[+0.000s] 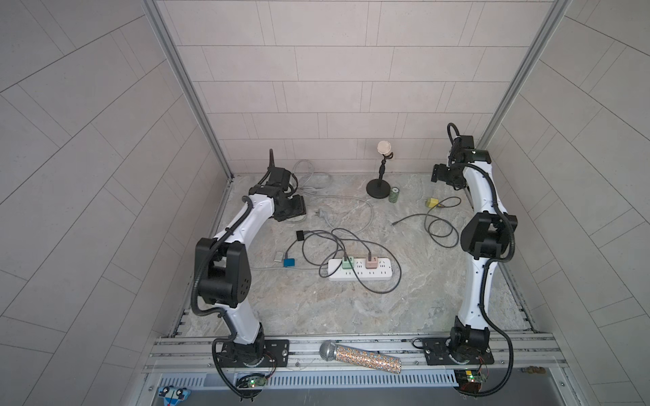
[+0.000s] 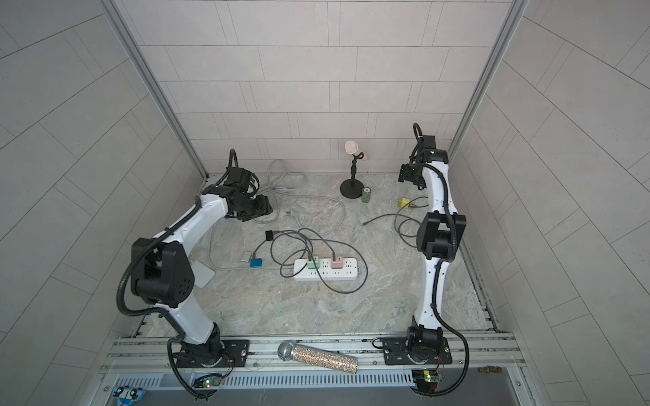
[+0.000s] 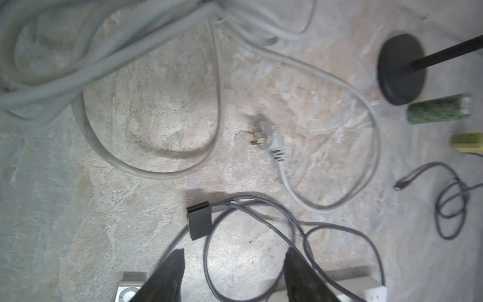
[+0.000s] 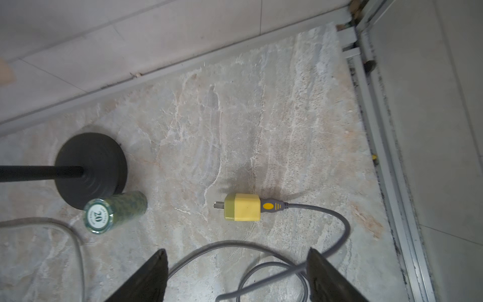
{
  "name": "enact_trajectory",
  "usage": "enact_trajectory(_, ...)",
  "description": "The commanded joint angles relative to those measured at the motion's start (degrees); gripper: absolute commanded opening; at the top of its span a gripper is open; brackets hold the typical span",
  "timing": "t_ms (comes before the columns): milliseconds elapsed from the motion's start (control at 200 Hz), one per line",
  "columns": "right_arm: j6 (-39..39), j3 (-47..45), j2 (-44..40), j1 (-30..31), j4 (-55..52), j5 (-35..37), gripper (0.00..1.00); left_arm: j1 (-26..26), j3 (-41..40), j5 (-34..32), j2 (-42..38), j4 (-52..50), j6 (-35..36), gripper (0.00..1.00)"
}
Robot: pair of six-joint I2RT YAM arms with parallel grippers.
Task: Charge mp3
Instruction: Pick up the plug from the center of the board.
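Note:
A small black square mp3 [image 1: 299, 235] [image 3: 200, 221] lies on the marble table with a grey cable in its side. A silver mp3 [image 1: 279, 256] [image 3: 126, 292] and a blue one [image 1: 289, 262] lie nearer the left arm. The grey cables run to a green charger [image 1: 347, 262] and a pink charger [image 1: 371, 262] in the white power strip [image 1: 360, 277]. My left gripper [image 1: 293, 207] [image 3: 234, 252] hangs open above the table, behind the black mp3, holding nothing. My right gripper [image 1: 438, 174] [image 4: 236, 252] is open at the back right, above a yellow charger [image 1: 432, 202] [image 4: 243, 207] and its loose cable.
A black microphone stand [image 1: 378, 188] and a green chip stack [image 1: 394, 194] are at the back. A coiled white cord [image 1: 309, 179] with its plug [image 1: 319, 213] lies at the back left. A glitter microphone [image 1: 362, 356] rests on the front rail.

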Motion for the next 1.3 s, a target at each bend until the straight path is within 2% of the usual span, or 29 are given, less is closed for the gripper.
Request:
enact_trajectory(0, -8.2, 0.31, 2.2, 0.62, -5.88, 0.33, 0.83, 0.37, -1.74, 3.49, -3.1, 0.16, 0.04, 0.65)
enact_trajectory(200, -13.06, -2.56, 2.72, 0.62, -3.82, 1.65, 0.82, 0.59, -1.77, 3.73, -5.35, -0.94, 0.88, 0.65)
enact_trajectory(575, -11.43, -2.22, 6.35, 0.79, 1.86, 0.67, 0.83, 1.16, -2.51, 4.79, -4.84, -0.67, 0.61, 0.63)
enact_trajectory(821, -12.63, 5.26, 11.98, 0.79, -1.63, 0.78, 0.83, 1.53, -3.15, 5.04, -5.05, -0.67, 0.94, 0.61)
enact_trajectory(1021, -12.48, 5.27, 13.0, 0.79, -0.53, 1.27, 0.79, 1.83, -3.17, 5.5, -4.87, -0.68, 0.81, 0.6)
enact_trajectory(1296, -12.33, 5.26, 14.71, 0.79, -0.3, 1.81, 0.69, 2.35, -3.52, 6.49, -4.89, -0.5, 0.82, 0.58)
